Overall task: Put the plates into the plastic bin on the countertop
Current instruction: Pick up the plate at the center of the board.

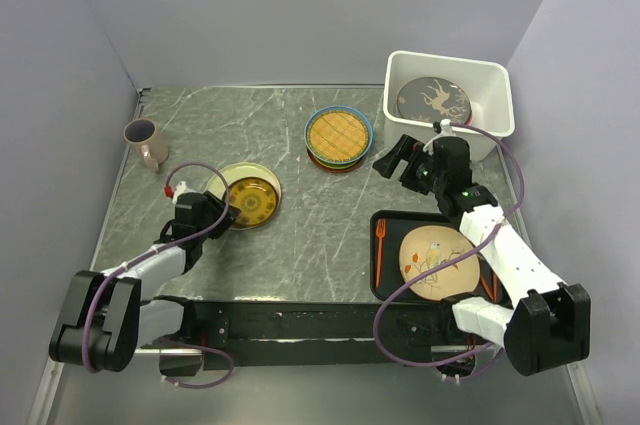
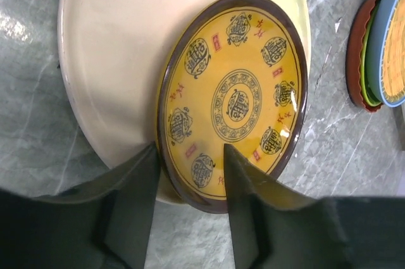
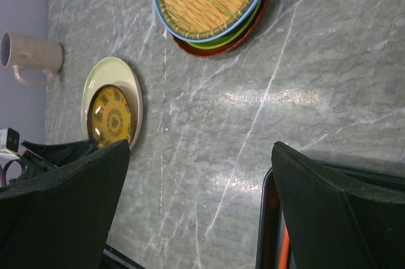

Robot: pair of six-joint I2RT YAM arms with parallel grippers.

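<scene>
- Left gripper (image 2: pixel 190 155) hovers with jaws apart, straddling the near rim of the yellow plate (image 2: pixel 234 101); nothing is clamped, and contact cannot be told.
- That plate lies just ahead of its fingertips, off-centre on a cream plate (image 2: pixel 107 47).
- Right gripper (image 3: pixel 201 149) gapes wide and holds nothing. The stack (image 1: pixel 338 135) is ahead of it; the bin (image 1: pixel 497 85), with the deer plate (image 1: pixel 432 100) inside, is behind it.
- Likely glazed ceramic: stiff, slick, weighty, prone to chipping.
- Best hold, I judge: pinch the near rim, one finger under the lip and one on top.
</scene>
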